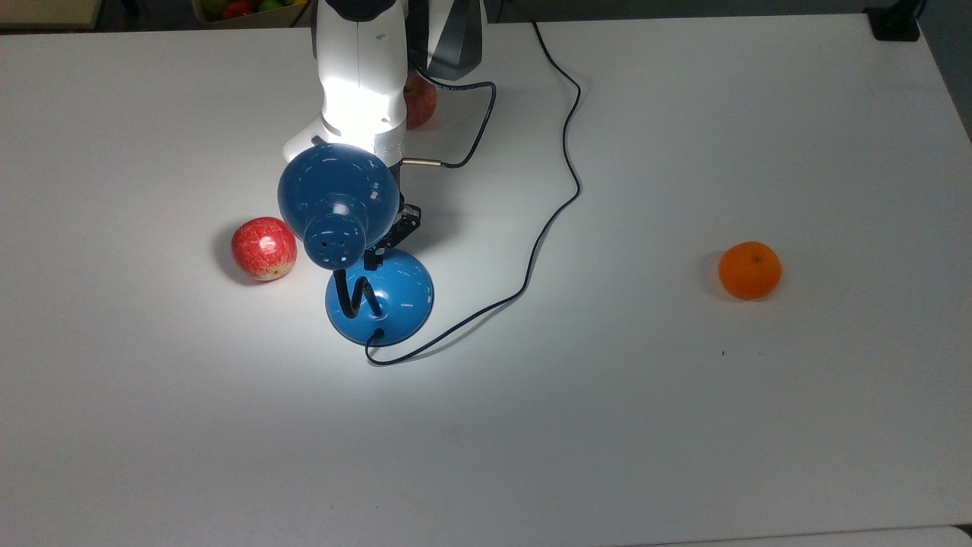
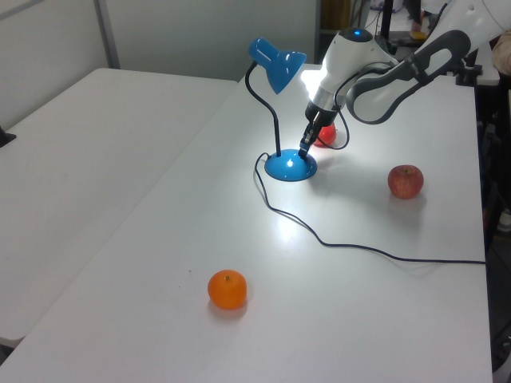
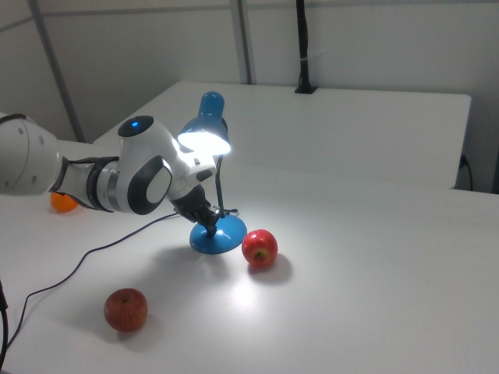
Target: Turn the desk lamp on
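Gripper (image 2: 303, 149) tip down on top of desk lamp (image 2: 281, 104) base, beside gooseneck foot; finger state: shut, empty. White table (image 1: 683, 395) carries all items. Lamp stands near table middle, bulb lit, bright pool around base. Black cord (image 1: 547, 220) runs from base toward top view's upper edge. Two red apples (image 3: 260, 248) (image 3: 125, 308) and orange (image 1: 749, 270) lie apart.
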`<action>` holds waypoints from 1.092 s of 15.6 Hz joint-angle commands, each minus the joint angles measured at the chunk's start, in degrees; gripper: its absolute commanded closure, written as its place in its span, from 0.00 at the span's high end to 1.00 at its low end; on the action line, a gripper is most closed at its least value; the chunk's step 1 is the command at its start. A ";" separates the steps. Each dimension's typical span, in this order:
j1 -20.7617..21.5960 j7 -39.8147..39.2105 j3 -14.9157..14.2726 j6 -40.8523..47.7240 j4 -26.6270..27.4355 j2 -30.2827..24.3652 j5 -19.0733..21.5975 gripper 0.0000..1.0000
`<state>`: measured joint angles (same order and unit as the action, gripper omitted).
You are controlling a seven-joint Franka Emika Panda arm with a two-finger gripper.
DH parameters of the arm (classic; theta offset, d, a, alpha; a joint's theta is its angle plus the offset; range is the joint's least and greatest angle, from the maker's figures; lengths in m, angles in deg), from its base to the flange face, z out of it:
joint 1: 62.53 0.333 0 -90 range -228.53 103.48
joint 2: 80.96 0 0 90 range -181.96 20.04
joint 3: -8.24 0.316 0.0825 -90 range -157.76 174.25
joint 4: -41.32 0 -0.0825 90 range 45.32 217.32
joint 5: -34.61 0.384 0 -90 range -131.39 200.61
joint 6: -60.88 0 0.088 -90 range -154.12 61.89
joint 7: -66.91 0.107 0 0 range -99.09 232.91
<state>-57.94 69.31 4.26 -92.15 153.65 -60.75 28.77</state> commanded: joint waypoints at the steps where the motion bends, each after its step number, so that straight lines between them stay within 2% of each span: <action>1: 0.68 0.50 -0.32 1.58 -0.01 -0.87 -0.22 0.00; 7: 0.95 0.68 -0.32 15.02 -0.19 -4.83 -0.22 0.00; 14: 1.74 0.77 -0.15 34.71 -0.80 -14.31 -0.31 0.00; 17: 1.82 0.77 0.03 42.96 -5.09 -17.05 -0.31 0.00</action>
<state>-56.89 69.31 4.47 -57.18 151.32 -73.99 28.77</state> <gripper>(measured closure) 0.991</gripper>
